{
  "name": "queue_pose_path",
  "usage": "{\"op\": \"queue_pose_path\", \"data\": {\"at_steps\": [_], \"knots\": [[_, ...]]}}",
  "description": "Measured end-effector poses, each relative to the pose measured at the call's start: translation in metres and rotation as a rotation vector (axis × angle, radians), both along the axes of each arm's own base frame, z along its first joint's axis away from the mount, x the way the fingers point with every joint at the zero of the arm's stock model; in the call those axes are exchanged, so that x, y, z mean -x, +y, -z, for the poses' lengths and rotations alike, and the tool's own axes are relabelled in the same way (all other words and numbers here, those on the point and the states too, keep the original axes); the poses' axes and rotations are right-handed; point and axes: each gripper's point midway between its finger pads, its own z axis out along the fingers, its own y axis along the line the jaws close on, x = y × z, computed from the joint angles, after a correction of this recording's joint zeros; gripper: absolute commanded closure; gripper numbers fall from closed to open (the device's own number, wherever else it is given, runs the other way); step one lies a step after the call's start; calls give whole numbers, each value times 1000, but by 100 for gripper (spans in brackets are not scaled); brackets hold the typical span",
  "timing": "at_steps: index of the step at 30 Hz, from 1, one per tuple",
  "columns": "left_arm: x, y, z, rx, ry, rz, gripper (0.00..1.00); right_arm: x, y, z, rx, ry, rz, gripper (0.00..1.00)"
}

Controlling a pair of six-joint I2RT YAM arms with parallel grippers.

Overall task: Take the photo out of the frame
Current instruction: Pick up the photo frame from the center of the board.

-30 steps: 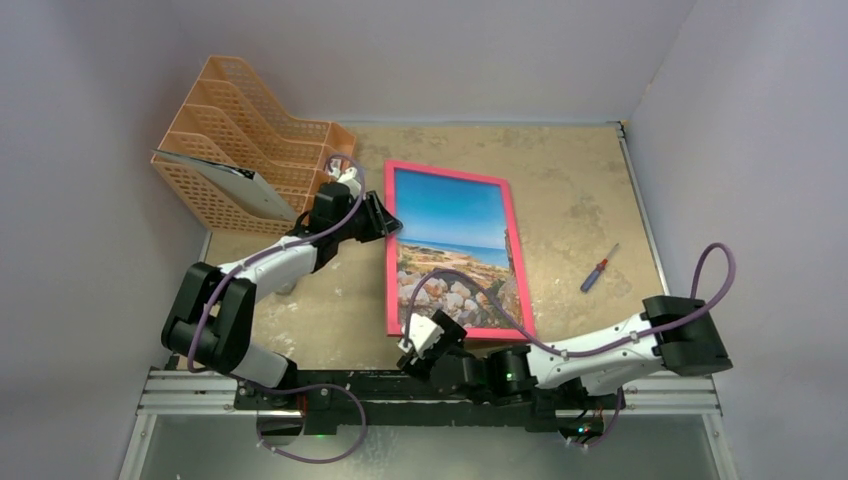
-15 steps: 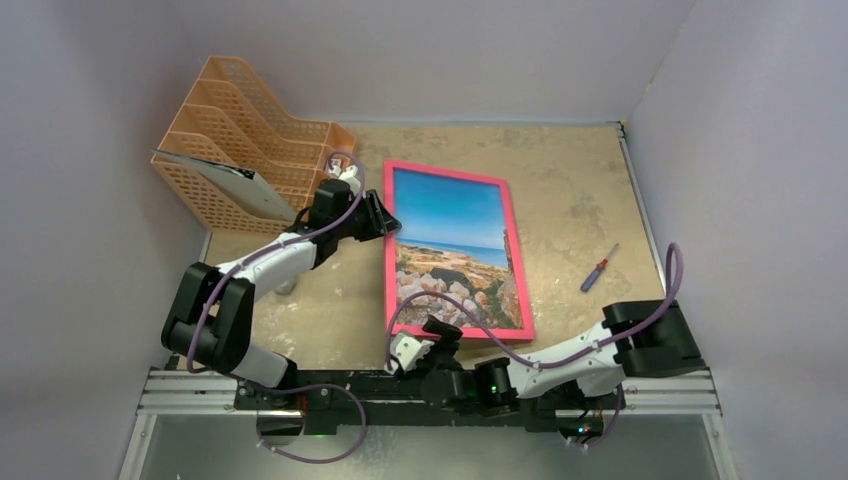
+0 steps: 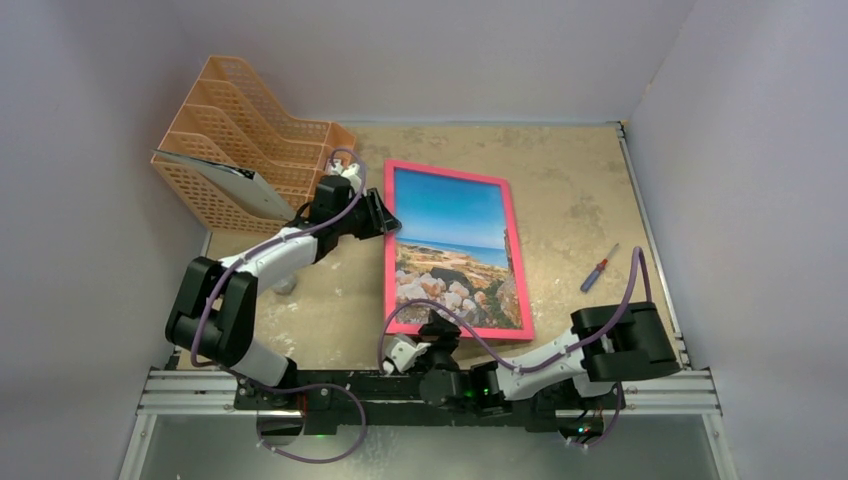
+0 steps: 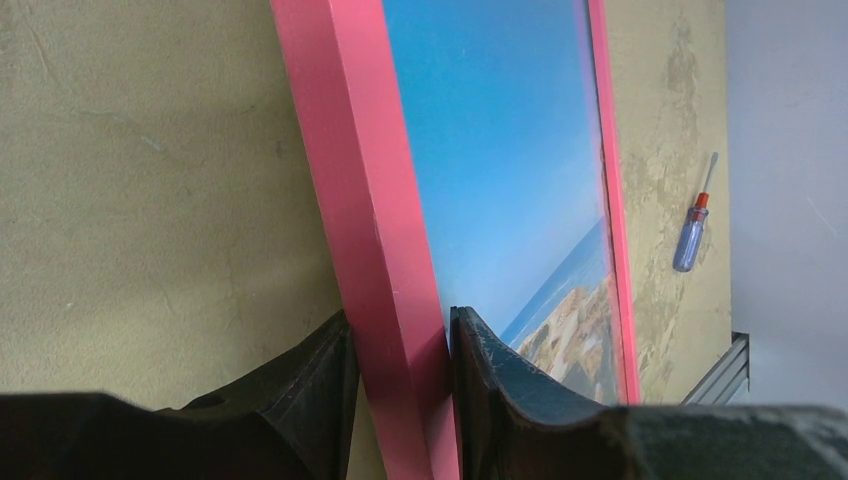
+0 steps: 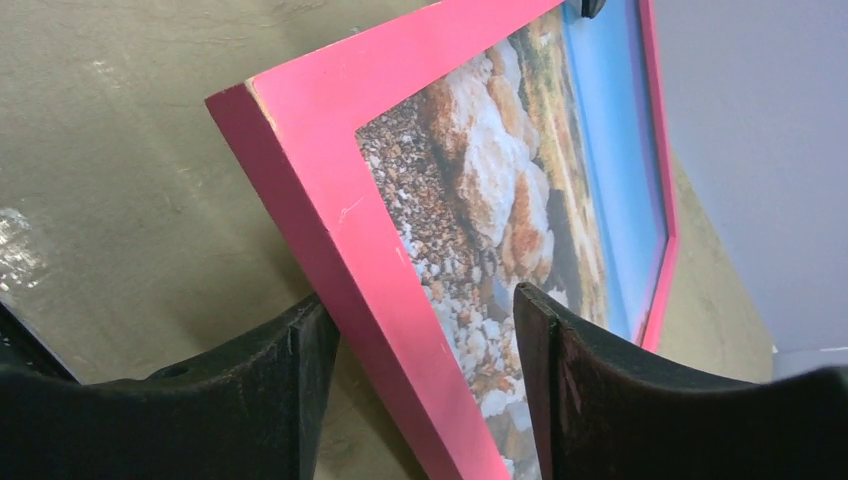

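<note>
Two grippers were at the frame [image 3: 387, 285], which was face up between the arms, its left side held up off the sandy table, its long sides running away from the bases. The photo [image 3: 450, 240] sat inside the frame, blue sky at the far half, rocks and shore at the near half.

The left gripper [image 3: 385, 222] was clamped on the frame's left rail about halfway along. In the left wrist view its fingers [image 4: 330, 370] pressed both sides of the pink rail, one on the outer face and one on the inner edge, just over the photo's margin.

The right gripper [image 3: 438, 332] stood at the frame's near edge by the left corner. In the right wrist view its fingers [image 5: 300, 370] were wide apart and straddled the rail: one just beside the outer face, the other above the rocky part of the photo, with a clear gap to the rail.

An orange mesh file rack [image 3: 250, 140] stood at the far left, with a thin grey sheet [image 3: 215, 172] leaning in what looked like its nearest compartment. A blue-handled screwdriver [image 3: 598, 270] lay right of the frame, apart from it.
</note>
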Motion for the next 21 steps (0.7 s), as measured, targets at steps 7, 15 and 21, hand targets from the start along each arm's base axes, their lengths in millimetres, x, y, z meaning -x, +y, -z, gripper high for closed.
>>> {"op": "queue_pose_path", "data": {"at_steps": [7, 15, 21], "knots": [[-1, -2, -2, 8, -3, 10, 99, -4, 5, 6, 20, -37, 6, 60], [-5, -3, -10, 37, -19, 26, 75, -5, 6, 1, 42, -73, 2, 83], [-7, -8, -15, 81, -38, 51, 47, -6, 5, -2, 35, -77, 10, 84]]}}
